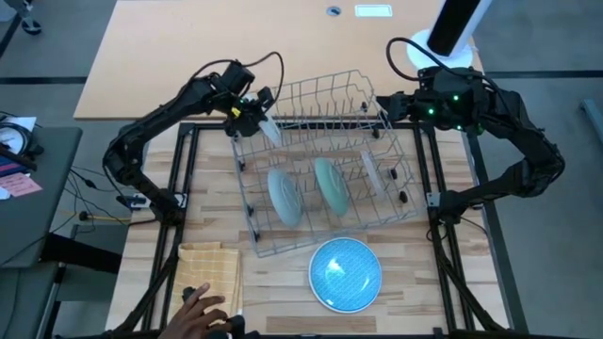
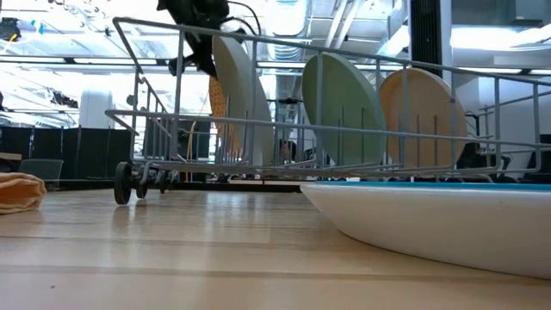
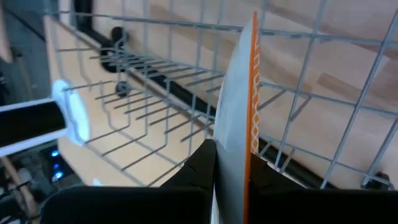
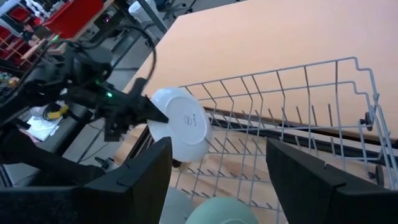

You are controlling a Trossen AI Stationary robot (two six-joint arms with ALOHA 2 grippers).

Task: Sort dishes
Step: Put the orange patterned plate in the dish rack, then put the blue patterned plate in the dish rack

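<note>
My left gripper [image 1: 252, 111] is shut on a plate [image 1: 269, 128] with a white back and an orange-patterned face [image 2: 220, 112]. It holds the plate over the far left corner of the grey wire rack [image 1: 325, 160]. Two pale teal plates [image 1: 285, 196] [image 1: 330, 184] and a beige plate [image 2: 422, 112] stand on edge between the rack's tines. A blue-faced plate [image 1: 346, 273] lies flat on the table near the front edge. My right gripper [image 4: 217, 180] is open with nothing in it, by the rack's far right corner. My left gripper pinches the plate's rim [image 3: 239, 146] between its two fingers, one on the white back, one on the orange-patterned face. The fingers come from above and the table's left. The plate stands on edge, its lower part down inside the rack; whether it rests there I cannot tell.
A folded yellow checked cloth [image 1: 209, 273] lies at the front left of the table. A person's hand [image 1: 203, 311] reaches in beside it at the near edge. Black frame rails [image 1: 184, 179] run along both sides of the table.
</note>
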